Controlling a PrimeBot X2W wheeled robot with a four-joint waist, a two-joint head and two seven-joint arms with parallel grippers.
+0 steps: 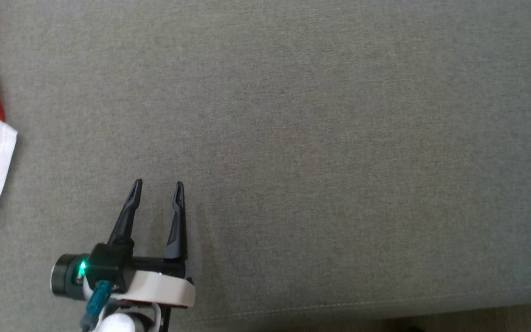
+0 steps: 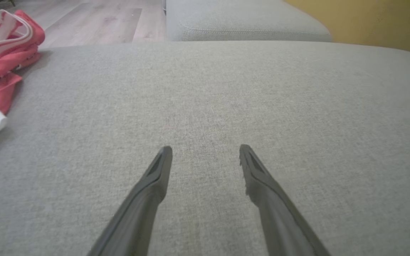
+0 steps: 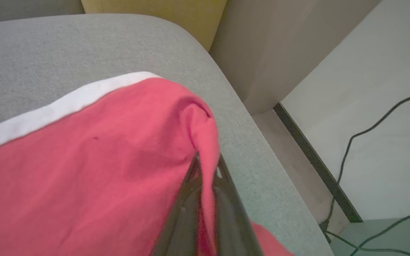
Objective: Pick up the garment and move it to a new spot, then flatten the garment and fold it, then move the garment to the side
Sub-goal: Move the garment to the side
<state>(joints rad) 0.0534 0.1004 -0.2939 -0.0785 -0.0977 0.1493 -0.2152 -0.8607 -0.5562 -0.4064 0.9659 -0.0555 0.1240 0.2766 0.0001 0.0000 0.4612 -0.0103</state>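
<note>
Right gripper (image 3: 208, 158): shut tight; it pinches a fold of the garment (image 3: 101, 160) between its two fingers.
Garment: red with a white strip along one edge; it bunches over the right gripper's fingertips and spreads out to their left; it is close to the round corner of the cushion (image 1: 339, 138).
Left gripper (image 1: 158, 182): fingers wide apart; it holds nothing; it is over bare gray cushion.
Other cloth (image 2: 9, 46): a red and white heap, well off to the left gripper's left side; not touching it; I cannot tell if it is part of this job.
Done so far: the grab looks done; the garment is caught, so the pick-up has begun.
Left to do: carry it to a new spot, likely the big bare patch ahead of the left gripper; lay it flat; fold it; push it to the side.
</note>
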